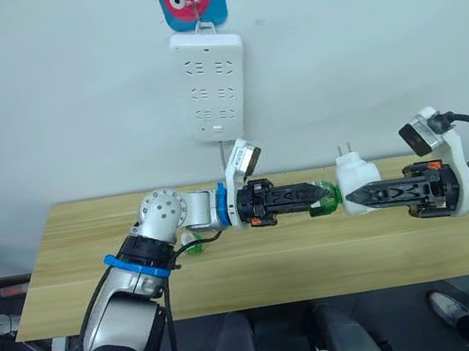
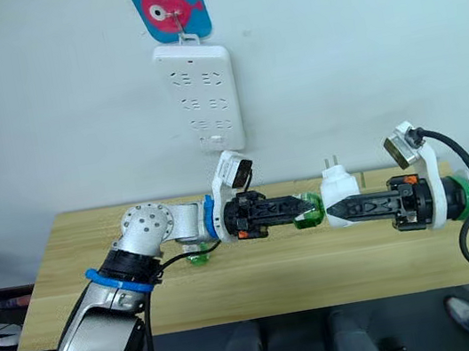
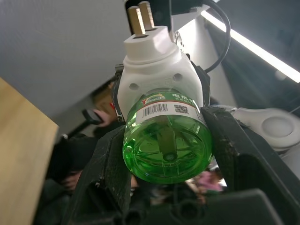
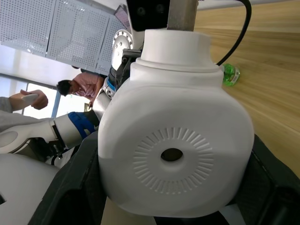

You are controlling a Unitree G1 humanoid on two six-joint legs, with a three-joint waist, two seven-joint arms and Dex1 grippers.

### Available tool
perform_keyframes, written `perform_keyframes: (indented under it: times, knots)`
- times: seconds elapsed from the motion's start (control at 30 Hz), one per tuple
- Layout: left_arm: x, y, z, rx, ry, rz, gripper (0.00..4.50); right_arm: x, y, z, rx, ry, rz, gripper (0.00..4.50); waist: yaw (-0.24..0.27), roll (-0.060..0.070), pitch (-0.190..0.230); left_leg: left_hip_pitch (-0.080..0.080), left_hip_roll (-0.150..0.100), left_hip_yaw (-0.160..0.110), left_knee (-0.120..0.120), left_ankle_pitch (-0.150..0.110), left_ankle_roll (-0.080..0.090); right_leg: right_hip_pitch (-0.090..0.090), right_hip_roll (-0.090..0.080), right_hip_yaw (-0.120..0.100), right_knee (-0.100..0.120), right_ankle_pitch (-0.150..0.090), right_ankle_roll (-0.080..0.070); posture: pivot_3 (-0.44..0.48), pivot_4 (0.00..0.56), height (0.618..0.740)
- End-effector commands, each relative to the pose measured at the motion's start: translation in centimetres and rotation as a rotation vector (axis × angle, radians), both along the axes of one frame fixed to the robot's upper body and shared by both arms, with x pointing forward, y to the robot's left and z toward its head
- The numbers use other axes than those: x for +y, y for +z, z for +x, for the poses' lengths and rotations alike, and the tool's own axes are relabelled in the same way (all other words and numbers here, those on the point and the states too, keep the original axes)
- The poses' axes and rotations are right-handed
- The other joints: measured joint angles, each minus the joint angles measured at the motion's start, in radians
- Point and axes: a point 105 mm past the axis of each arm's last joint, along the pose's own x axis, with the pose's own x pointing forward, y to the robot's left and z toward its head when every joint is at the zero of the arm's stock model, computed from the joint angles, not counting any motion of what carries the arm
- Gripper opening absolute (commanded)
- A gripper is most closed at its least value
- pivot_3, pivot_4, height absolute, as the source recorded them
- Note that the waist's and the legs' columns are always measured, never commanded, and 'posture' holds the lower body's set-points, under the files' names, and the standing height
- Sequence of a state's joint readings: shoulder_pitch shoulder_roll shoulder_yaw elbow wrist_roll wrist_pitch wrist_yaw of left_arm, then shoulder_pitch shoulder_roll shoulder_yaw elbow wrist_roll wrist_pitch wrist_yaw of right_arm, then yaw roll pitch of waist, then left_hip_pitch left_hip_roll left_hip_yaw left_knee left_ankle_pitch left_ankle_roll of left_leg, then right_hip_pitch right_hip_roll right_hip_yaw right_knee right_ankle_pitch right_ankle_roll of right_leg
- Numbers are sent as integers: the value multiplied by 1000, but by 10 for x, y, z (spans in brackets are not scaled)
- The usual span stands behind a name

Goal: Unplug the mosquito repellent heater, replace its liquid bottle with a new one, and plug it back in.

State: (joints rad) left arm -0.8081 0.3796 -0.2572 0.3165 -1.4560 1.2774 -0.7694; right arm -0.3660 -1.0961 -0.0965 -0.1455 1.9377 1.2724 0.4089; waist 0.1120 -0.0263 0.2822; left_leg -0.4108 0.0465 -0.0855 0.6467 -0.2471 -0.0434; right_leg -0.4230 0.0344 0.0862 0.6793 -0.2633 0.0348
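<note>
Above the middle of the light wooden table (image 1: pixel 94 253), the small white rounded plastic mosquito repellent heater (image 1: pixel 358 180) is held clamped between the black fingers of the right gripper (image 1: pixel 354 199), its two metal prongs pointing up. The green translucent liquid bottle (image 3: pixel 165 140) fitted into the heater is gripped by the left gripper (image 1: pixel 325 189). A second green bottle (image 1: pixel 195 241) is seen lying on the table near its middle. A long white power strip (image 1: pixel 213 87) is hung on the wall behind.
</note>
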Motion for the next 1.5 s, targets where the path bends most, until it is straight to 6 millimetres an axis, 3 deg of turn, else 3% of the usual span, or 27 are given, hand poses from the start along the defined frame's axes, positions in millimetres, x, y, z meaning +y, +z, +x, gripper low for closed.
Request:
perform_keyframes:
  times: [0.03,0.37,0.6,0.77,0.87,0.97,1.07,1.13,1.23,1.37,1.5]
  knots:
    - [2,-2,6,3,35,33,2265,6,8,-9,-28,52,5,3098,-4,0,0,0,0,0,0,0,0,0,0,0,0,0,-1,249,261,740]
    - [7,-5,5,10,46,38,2265,3,12,-5,-45,24,13,3098,-7,0,0,0,-1,1,0,1,-1,0,-1,1,0,0,-1,245,262,740]
    - [6,1,6,3,63,-7,4478,8,15,-4,-59,40,29,3098,-7,0,0,-1,-1,1,0,1,-1,0,-1,1,-1,0,-1,250,264,740]
    - [23,-1,18,84,171,-54,4478,5,15,-1,-50,24,53,3098,-9,0,0,-1,-1,1,0,1,-1,-1,-2,1,-1,0,-1,247,263,740]
    - [42,4,17,8,225,-44,4478,1,16,0,-46,11,53,3098,-9,0,0,-1,-1,1,0,1,-2,-1,-2,1,-1,0,-1,245,263,740]
    - [55,6,4,-287,216,22,4478,-4,17,3,-37,-12,70,3098,-11,-1,1,-1,0,1,-1,3,-5,-2,-2,1,-1,0,-1,255,263,740]
    - [67,-22,-16,-910,67,137,4478,-11,19,8,-19,-33,84,3098,-4,2,1,0,-1,4,-4,4,-9,-2,-2,3,-2,1,-2,270,259,740]
    - [61,-25,2,-1427,167,114,4478,-14,21,12,-10,-43,94,3098,14,8,0,2,-2,7,-7,6,-13,-1,-4,5,-5,1,-2,270,259,740]
    - [51,-11,20,-1917,386,39,4478,-15,23,16,-7,-47,101,3098,51,10,1,-1,-2,9,-5,6,-13,-2,-6,8,-8,2,-3,276,254,740]
    - [40,1,11,-2302,543,-154,4478,-11,26,18,-16,-31,107,3098,82,10,1,-7,0,10,-1,6,-12,-3,-3,10,-19,12,2,275,250,740]
    - [29,5,4,-2420,590,-286,4478,-6,28,15,-25,1,110,3098,100,10,1,-8,-4,14,-1,6,-12,-3,-8,13,-21,15,8,270,249,740]
